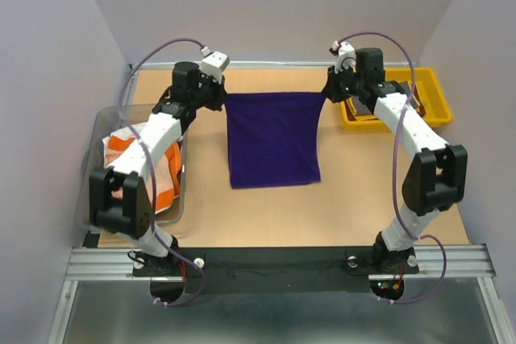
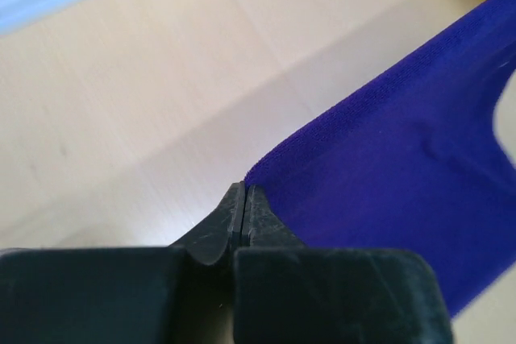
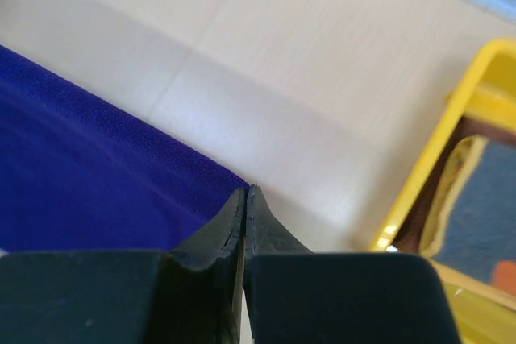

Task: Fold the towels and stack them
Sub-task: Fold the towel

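No brand, label or legible writing anywhere in the three views.

Far left, on the wooden table [image 1: 266, 207]: clear plastic bin [image 1: 98, 130] holding an orange-and-white patterned towel [image 1: 121, 151], partly hidden under the left arm.

Left gripper [image 1: 222, 96] at the far left corner of the deep purple towel [image 1: 272, 138], fingers [image 2: 230, 227] pressed together with no gap, pinching that corner; fabric emerging right at the fingertips in the left wrist view and stretching away to the right, above the tabletop.

Middle: purple towel spread as one rough rectangle, far edge drawn straight and taut between the two grippers, near edge lying on the table closer to the arm bases.

Right gripper [image 1: 329, 93] at the far right corner of the same towel, fingers [image 3: 262, 227] likewise closed tight, the corner clamped at the tips in the right wrist view.

Far right: yellow plastic tray [image 1: 435, 86] just beside the right gripper, holding dark cloth, with a greyish-blue patch and a pale edge visible close up; exact contents hard to make out.
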### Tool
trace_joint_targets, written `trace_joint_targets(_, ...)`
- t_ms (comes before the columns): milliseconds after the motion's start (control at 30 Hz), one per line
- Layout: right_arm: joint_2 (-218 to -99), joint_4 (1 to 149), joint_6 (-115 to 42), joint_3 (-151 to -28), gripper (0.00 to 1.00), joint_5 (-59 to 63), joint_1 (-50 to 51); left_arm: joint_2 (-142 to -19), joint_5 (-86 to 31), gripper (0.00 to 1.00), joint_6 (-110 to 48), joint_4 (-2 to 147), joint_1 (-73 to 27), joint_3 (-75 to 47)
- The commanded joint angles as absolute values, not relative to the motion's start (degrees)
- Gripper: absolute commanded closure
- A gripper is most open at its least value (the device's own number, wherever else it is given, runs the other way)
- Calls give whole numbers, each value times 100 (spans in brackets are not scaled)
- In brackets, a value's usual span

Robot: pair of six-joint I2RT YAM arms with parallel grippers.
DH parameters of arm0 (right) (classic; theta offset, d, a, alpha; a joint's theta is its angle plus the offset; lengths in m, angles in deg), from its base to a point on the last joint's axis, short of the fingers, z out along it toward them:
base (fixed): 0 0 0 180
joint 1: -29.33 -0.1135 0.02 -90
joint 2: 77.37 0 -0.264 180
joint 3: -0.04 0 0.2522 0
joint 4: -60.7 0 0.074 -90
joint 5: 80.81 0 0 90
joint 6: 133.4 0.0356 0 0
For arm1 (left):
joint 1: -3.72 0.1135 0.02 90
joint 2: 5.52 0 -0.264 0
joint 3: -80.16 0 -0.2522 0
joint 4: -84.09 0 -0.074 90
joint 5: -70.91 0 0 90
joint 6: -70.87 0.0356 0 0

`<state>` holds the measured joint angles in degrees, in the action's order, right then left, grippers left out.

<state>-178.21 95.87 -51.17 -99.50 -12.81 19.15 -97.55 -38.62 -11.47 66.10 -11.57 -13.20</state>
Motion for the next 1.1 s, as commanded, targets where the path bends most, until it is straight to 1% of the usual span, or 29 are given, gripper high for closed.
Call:
trace_joint_targets(0,-16923,9186,-5500,-9942,99,-1191,1895,-8589,-3843,100,-965,7410,-1183,-1611)
trace_joint_targets(200,-15605,9107,-5755,-9459,99,-1313,1895,-7174,-3633,100,-815,7595,-1385,-2155)
trace_joint_targets(400,-14139,9107,-5861,-8878,99,-1743,1895,-5846,-3570,100,-832,7552,-1561,-2727)
trace_joint_targets(633,-12925,9142,-5659,-8342,99,-2139,1887,-4878,-3649,100,-964,7200,-1640,-2939)
trace_joint_targets(767,-12940,9186,-5449,-8201,99,-2149,1895,-4920,-3501,100,-1104,7103,-1640,-3027)
trace_joint_targets(867,-13212,9195,-5387,-8069,99,-1991,1904,-5393,-3289,100,-1359,7217,-1640,-3273)
trace_joint_targets(900,-13526,9186,-5369,-8043,99,-1834,1895,-5578,-3054,100,-1447,7313,-1640,-3369)
trace_joint_targets(967,-13905,9169,-5421,-8051,99,-1710,1895,-6245,-2798,100,-1649,7436,-1640,-3431)
trace_joint_targets(1000,-14299,9169,-5439,-8069,99,-1613,1895,-6500,-2597,100,-1702,7550,-1640,-3405)
trace_joint_targets(1033,-14529,9151,-5456,-8095,99,-1551,1895,-7042,-2542,100,-1737,7595,-1632,-3353)
trace_joint_targets(1067,-14731,8960,-5500,-8087,99,-1490,1895,-7326,-2516,100,-1798,7630,-1614,-3161)
